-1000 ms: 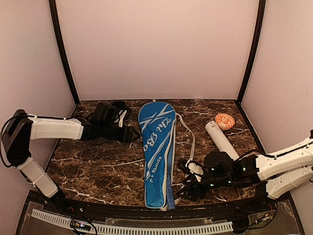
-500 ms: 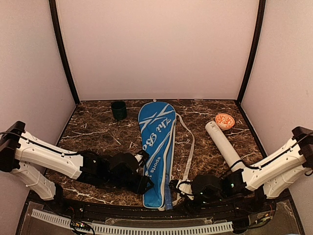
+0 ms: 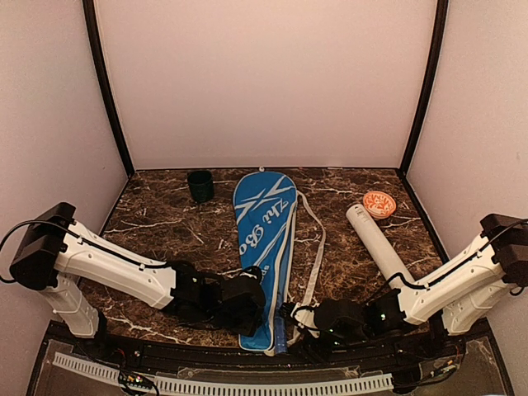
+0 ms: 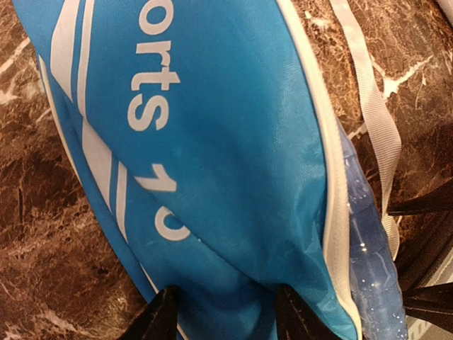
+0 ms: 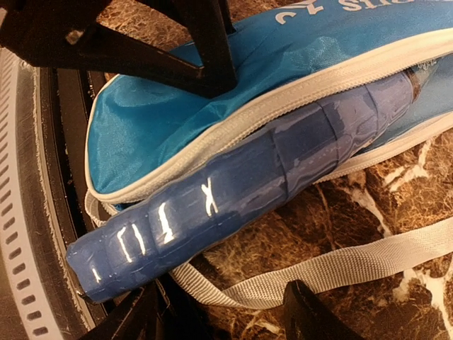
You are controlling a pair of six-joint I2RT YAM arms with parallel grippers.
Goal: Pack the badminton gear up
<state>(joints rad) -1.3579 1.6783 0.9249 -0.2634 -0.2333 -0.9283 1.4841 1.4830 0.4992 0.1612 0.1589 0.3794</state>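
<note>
The blue racket bag (image 3: pixel 266 239) with white lettering lies lengthwise mid-table. A blue racket handle (image 5: pixel 233 191) pokes out of its open near end; it also shows in the left wrist view (image 4: pixel 368 248). My left gripper (image 3: pixel 247 304) is open, its fingers (image 4: pixel 159 319) straddling the bag's fabric (image 4: pixel 212 142) at that near end. My right gripper (image 3: pixel 302 318) is open and empty just right of the handle, above the bag's grey strap (image 5: pixel 340 265). The long white tube (image 3: pixel 379 243) lies to the right. The shuttlecocks are out of view.
A small dark cup (image 3: pixel 200 186) stands at the back left. An orange round lid (image 3: pixel 379 203) lies beyond the tube's far end. The black front rail (image 5: pixel 56 177) runs close under the bag's near end. The left gripper's fingers (image 5: pixel 177 49) show in the right wrist view.
My left arm swung from the back left by the cup to the bag's near end. My right gripper moved left and nearer, to the protruding handle.
</note>
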